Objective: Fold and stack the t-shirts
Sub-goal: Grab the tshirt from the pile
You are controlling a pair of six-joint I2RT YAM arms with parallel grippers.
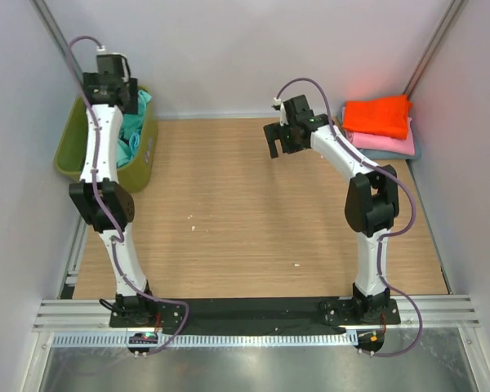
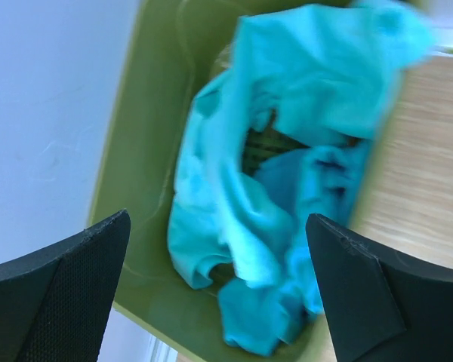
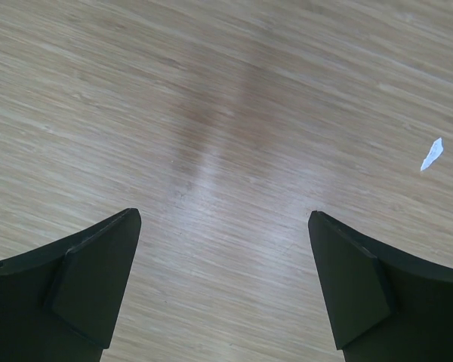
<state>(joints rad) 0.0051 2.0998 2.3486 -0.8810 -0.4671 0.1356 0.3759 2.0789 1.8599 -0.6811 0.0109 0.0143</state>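
wood-grain tabletop (image 1: 245, 220), white walls around. teal t-shirts (image 2: 287, 136) lie crumpled and tangled in the olive-green basket (image 2: 140, 151) at far left. my left pincer (image 2: 217, 219) hovers above them, jaws wide, holding nothing. risk: a pinch into this tangle may lift two shirts together, or catch the basket rim and tip it. folded orange t-shirt (image 1: 377, 116) rests on the pink t-shirt (image 1: 388, 144), far right. my right pincer (image 3: 225, 215) is wide over bare wood, empty. no brand or writing is legible.

The right end effector (image 3: 223, 217) hangs over the wood-grain counter (image 3: 98, 90), its two dark fingers (image 3: 83, 286) spread wide apart. A small white scrap (image 3: 432, 154) lies on the wood to the right.
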